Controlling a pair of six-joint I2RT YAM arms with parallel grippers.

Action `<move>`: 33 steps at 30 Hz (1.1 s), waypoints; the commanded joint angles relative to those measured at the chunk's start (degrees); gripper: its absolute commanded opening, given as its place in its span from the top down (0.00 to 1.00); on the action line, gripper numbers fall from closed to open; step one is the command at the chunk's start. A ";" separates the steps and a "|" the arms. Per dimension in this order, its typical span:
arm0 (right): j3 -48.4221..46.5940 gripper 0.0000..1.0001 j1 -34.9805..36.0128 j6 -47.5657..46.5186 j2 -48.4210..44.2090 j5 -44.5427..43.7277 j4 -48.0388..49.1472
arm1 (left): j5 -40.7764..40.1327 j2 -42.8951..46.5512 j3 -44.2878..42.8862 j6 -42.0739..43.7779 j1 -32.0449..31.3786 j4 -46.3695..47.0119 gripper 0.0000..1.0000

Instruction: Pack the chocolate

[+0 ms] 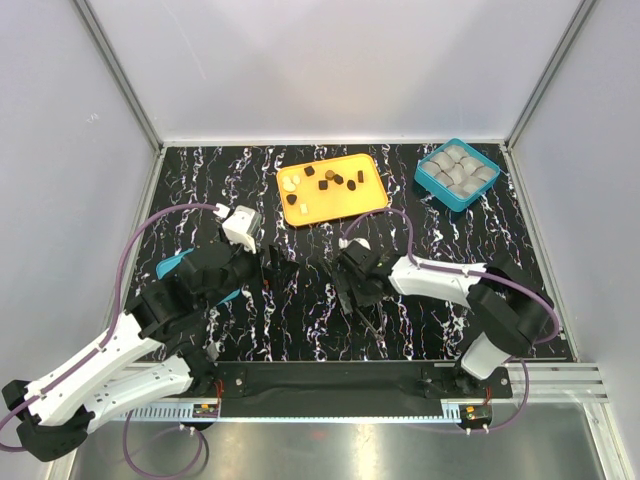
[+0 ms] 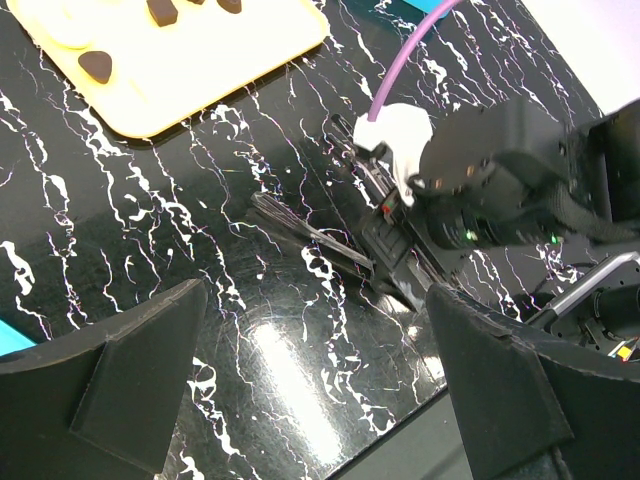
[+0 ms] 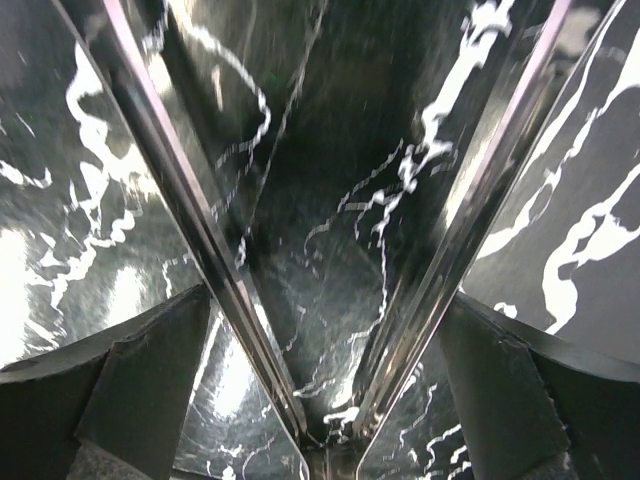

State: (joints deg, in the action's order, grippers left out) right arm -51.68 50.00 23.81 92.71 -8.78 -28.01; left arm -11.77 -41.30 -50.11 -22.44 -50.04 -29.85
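Note:
The chocolate (image 1: 326, 180) lies on an orange tray (image 1: 360, 200) at the back middle: dark brown lumps and a few cream ovals (image 1: 290, 185). The left wrist view shows a dark piece (image 2: 97, 66) on that tray (image 2: 230, 70). My left gripper (image 1: 275, 268) (image 2: 315, 300) hovers open over bare table in front of the tray. My right gripper (image 1: 345, 290) (image 3: 325, 300) is open and low over the table. Metal tongs (image 3: 215, 290) (image 2: 310, 235) lie between its fingers, their two arms spreading in a V close to the pads.
A teal box (image 1: 430, 185) with grey cups (image 1: 457, 170) stands at the back right. A teal flat piece (image 1: 175, 265) lies partly under the left arm. The two grippers face each other closely at mid-table. Grey walls enclose the table.

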 commanded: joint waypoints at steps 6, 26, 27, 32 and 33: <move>-0.88 0.00 2.47 2.73 0.98 -3.26 -3.19 | 1.14 0.96 0.19 0.29 -0.32 3.83 0.01; -5.09 0.36 3.18 0.54 1.52 -3.27 -5.74 | -9.41 9.39 1.06 4.68 -0.67 -4.26 0.01; -6.31 0.37 3.09 0.53 1.16 -3.09 -6.26 | -9.41 9.92 1.33 4.60 -0.67 -4.17 0.01; -12.21 0.38 3.09 -0.52 -1.47 -3.79 -13.02 | -9.15 9.75 1.33 3.89 -0.67 -4.52 0.01; -14.48 0.39 3.09 -0.70 -1.91 -3.88 -15.30 | -8.97 9.75 1.33 3.72 -0.67 -4.52 0.01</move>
State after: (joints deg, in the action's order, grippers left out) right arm -59.83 52.51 24.49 94.91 -10.55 -37.85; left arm -19.14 -31.40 -49.12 -19.07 -50.52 -35.05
